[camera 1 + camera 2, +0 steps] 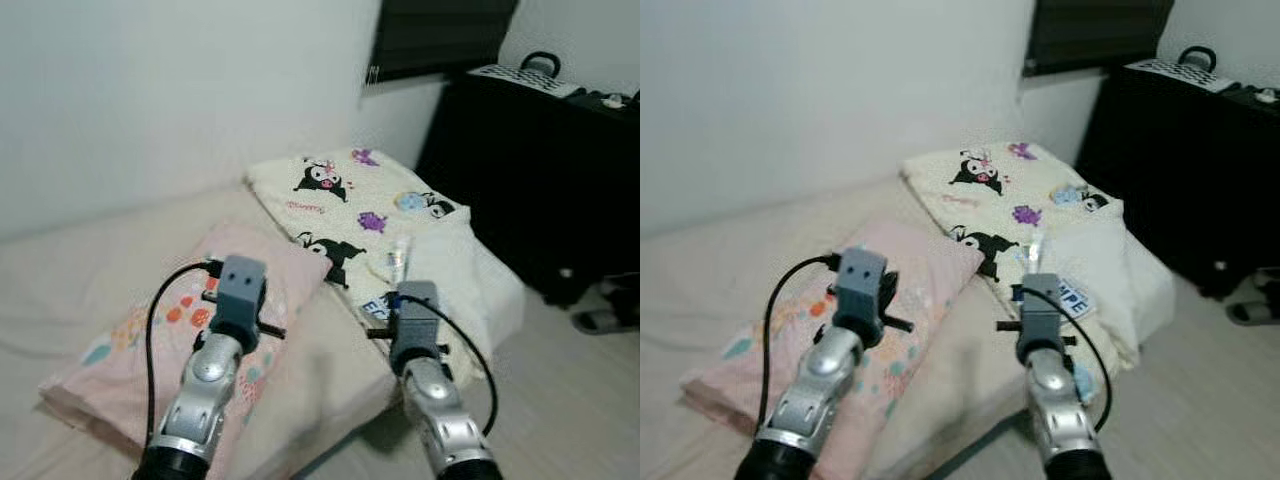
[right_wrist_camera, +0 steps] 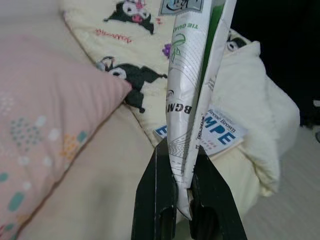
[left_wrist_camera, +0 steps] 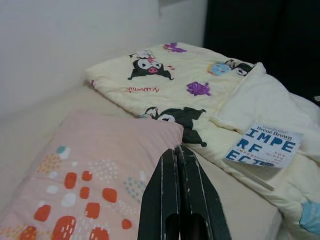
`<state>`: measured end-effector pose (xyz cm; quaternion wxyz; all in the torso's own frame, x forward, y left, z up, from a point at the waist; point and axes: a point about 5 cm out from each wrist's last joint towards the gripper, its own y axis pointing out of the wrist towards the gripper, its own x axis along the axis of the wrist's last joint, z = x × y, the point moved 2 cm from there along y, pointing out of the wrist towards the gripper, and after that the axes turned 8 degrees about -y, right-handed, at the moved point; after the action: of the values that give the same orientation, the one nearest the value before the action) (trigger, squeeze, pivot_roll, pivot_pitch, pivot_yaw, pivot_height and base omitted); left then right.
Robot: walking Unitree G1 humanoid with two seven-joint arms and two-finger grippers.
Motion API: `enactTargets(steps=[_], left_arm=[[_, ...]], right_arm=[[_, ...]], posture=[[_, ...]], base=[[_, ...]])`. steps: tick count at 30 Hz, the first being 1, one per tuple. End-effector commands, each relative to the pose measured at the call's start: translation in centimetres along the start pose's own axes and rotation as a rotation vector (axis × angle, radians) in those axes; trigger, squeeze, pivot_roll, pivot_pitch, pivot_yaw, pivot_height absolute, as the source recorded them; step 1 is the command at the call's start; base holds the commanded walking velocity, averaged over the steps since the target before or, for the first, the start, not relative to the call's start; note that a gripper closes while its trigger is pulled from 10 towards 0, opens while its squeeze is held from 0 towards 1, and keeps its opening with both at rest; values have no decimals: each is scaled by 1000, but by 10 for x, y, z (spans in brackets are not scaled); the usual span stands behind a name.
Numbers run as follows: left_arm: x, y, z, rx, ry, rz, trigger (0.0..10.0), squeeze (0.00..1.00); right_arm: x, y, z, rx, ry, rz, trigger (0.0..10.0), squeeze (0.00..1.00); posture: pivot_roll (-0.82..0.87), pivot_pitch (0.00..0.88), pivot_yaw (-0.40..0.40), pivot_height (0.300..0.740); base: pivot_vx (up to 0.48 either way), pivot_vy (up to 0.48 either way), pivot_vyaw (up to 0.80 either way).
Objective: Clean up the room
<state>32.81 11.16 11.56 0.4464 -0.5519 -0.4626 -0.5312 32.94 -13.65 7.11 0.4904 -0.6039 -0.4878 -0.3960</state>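
Observation:
My right gripper point(image 2: 180, 152) is shut on a folded white paper with green print point(image 2: 192, 75) point(image 1: 400, 258), which stands up from between the fingers; its tip shows above the right wrist. It hovers over the bed's edge, near a book with blue letters point(image 2: 220, 132) lying on a cream cartoon blanket point(image 1: 350, 200). My left gripper point(image 3: 177, 152) is shut with nothing in it, well above a pink patterned pillow point(image 1: 150, 340). The book point(image 3: 265, 145) lies ahead of it, to the right.
The bed point(image 1: 70, 270) runs along a white wall on the left. A black cabinet point(image 1: 540, 180) stands at the right, with a slipper point(image 1: 608, 318) on the floor point(image 1: 560, 400) beside it. A small light-blue thing point(image 1: 1085, 380) sits at the bed's edge.

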Motion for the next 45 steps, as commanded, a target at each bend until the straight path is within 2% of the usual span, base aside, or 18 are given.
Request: enactTargets(steps=[1,17,23,36,45], left_arm=[[-6,-2,2,7,7,24,10000,0],[-5,-1,0,-2,10,23,10000,0],[-4,-1,0,0,9,19,10000,0],[-4,1,1,5,5,17,10000,0],[-4,2,0,6,0,19,10000,0]], right_arm=[[-3,-1,4,16,-6,15,10000,0],[-3,-1,6,14,-5,19,10000,0],[0,0,9,48,-45,2,10000,0],[-2,1,9,51,46,30,10000,0],[-3,0,5,39,24,20,10000,0]], posture=[[14,0,-75,740],[17,0,-73,740],[18,0,-81,740],[16,0,-82,740],[9,0,-76,740]], base=[[0,0,-800],[0,0,-800],[0,0,-800],[0,0,-800],[0,0,-800]])
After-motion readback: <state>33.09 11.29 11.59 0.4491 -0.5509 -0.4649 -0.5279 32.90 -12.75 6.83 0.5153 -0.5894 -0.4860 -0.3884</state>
